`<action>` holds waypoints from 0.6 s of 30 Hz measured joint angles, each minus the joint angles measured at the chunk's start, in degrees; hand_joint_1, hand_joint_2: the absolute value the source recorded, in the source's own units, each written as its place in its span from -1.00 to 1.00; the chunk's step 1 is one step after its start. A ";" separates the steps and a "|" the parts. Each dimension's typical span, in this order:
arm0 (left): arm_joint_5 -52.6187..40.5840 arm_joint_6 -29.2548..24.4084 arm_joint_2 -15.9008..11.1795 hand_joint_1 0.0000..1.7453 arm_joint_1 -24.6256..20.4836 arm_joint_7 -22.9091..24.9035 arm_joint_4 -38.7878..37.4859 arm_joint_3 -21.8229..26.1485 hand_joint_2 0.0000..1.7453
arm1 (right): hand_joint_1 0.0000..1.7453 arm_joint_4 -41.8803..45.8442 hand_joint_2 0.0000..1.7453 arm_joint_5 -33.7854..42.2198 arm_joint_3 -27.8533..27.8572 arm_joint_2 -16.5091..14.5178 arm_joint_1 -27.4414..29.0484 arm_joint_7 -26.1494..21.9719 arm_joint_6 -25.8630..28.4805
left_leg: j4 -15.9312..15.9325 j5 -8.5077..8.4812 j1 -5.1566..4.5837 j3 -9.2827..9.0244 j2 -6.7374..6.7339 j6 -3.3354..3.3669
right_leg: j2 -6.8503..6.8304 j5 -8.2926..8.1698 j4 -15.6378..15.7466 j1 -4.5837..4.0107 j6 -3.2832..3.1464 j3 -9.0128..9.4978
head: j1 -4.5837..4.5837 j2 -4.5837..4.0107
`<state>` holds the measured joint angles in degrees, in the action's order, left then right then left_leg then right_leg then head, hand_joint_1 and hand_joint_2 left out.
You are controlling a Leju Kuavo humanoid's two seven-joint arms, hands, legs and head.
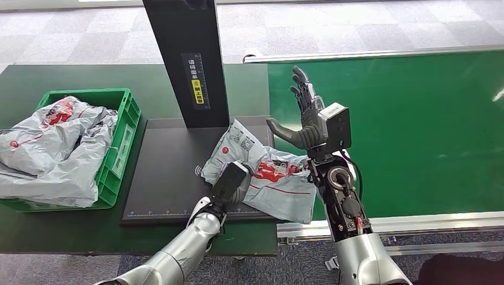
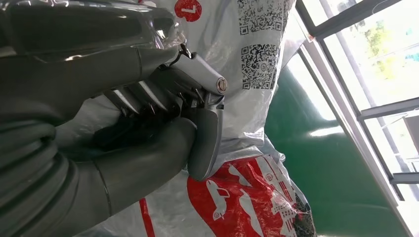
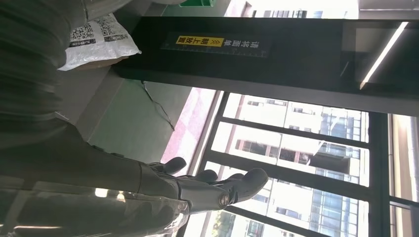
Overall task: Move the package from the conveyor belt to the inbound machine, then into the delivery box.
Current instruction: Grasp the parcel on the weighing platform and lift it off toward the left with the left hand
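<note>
A grey plastic package (image 1: 279, 178) with red print and QR codes lies across the right edge of the black inbound machine platform (image 1: 166, 172) and the rim of the green conveyor belt (image 1: 404, 130). My left hand (image 1: 232, 181) lies on the package's near left edge. In the left wrist view this hand (image 2: 163, 98) has its thumb and fingers curled together against the package (image 2: 247, 197). My right hand (image 1: 303, 113) is raised above the package's right side, fingers spread and pointing up, holding nothing. The right wrist view shows that hand (image 3: 197, 190) with a corner of the package (image 3: 99, 42).
The machine's black column (image 1: 187, 59) stands just behind the package. A green delivery box (image 1: 122, 142) at the left holds several grey packages (image 1: 53, 148). The conveyor's metal rail (image 1: 386, 225) runs along the near right edge.
</note>
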<state>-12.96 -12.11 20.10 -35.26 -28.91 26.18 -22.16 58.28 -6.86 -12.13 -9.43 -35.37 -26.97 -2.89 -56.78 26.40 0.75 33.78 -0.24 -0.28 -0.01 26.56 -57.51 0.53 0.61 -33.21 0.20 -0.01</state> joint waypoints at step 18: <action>-4.31 -2.39 -0.14 1.00 0.00 1.00 -0.19 -0.08 1.00 | -1.00 -0.16 1.00 -0.31 0.00 0.01 0.00 -0.24 0.00 | 0.00 0.00 0.00 0.00 0.00 0.00 | 0.00 0.00 0.00 0.00 0.00 0.00 | 0.01 0.00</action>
<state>-17.27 -14.50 19.96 -35.26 -27.91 25.99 -22.23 58.12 -7.17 -12.13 -9.42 -35.37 -27.21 -2.89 -56.78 26.40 0.75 33.78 -0.24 -0.28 -0.01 26.56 -57.51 0.53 0.61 -33.20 0.20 -0.01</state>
